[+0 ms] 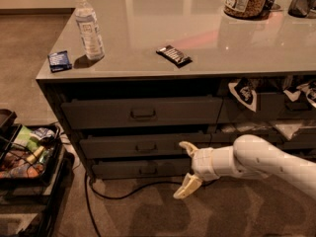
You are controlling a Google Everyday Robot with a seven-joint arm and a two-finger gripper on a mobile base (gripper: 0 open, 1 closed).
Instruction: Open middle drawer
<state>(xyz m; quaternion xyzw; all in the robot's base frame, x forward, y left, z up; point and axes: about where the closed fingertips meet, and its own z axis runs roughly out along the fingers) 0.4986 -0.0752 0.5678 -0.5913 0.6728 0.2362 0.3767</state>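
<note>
Trouble, as I judge it from the camera view, would come from height. My gripper point(186, 168) hangs with its fingers spread wide, one above the other, holding nothing. Its centre sits level with the bottom drawer point(118, 170), not the one I want. Reaching straight across could hook the wrong pull, or the small pull could slip from my fingertips. The middle drawer point(111, 147) looks shut, between the other two fronts. Its pull point(146, 147) lies picture-left of my hand and a little higher, near my upper finger point(188, 148) but apart from it.
</note>
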